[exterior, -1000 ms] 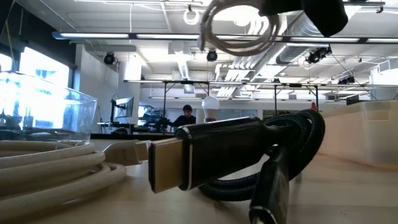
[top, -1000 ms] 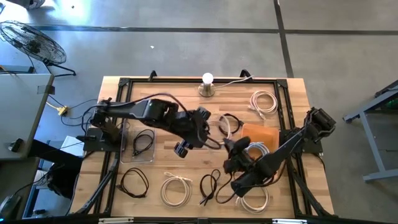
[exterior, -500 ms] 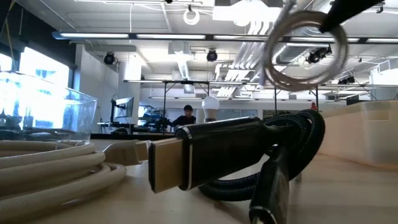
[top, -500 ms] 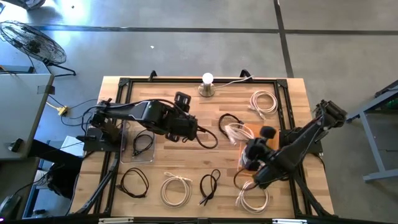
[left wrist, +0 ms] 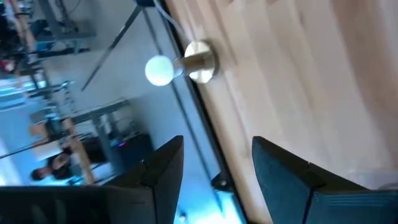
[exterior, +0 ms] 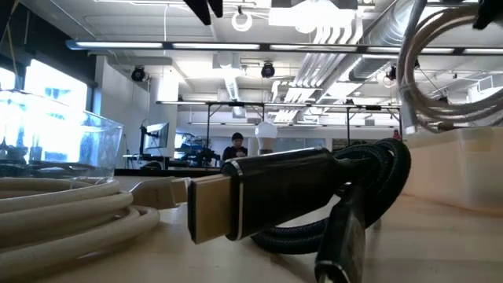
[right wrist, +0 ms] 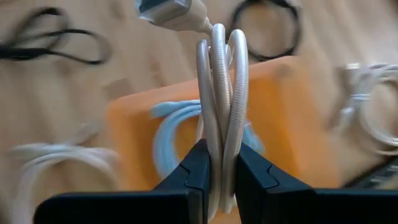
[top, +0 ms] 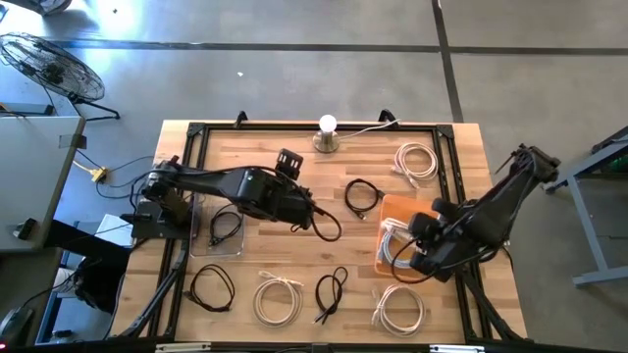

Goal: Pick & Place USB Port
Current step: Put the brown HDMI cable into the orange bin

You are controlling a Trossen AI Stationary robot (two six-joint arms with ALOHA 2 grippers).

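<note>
- Where the table's left edge runs, a clear tray (top: pixel 202 231) holding a black cable coil (top: pixel 226 225).
- Near the front left corner, another black cable (top: pixel 211 287), flat on the wood.
- Over the left-centre of the table (top: pixel 294 162), the left gripper (top: pixel 287 163), fingers spread apart and empty, seen in its wrist view on either side of the lamp (left wrist: pixel 179 65).
- At the back edge, centre, that lamp with its white bulb (top: pixel 328 125).
- Along the front, a white cable coil (top: pixel 278 297), then a thin black cable (top: pixel 332 292) just beside it.
- Filling the low view up close, a black cable plug (exterior: pixel 259 194) with a white cable (exterior: pixel 71 209) lying beside it.
- Right of centre, a black loop (top: pixel 363 195) just beside the orange tray (top: pixel 414 210).
- Above that orange tray, the right gripper (top: pixel 420 245), clamped on the beige USB cable (right wrist: pixel 221 130); coil pinched upright between the fingers (right wrist: pixel 194 171), metal plug at its far end.
- In the low view, the same coil (exterior: pixel 436 75) hanging clear of the table.
- Inside the orange tray, a pale cable (right wrist: pixel 171 134) already lying.
- Near the back right corner, a white coil (top: pixel 416 160); near the front right, another white coil (top: pixel 399 311).
</note>
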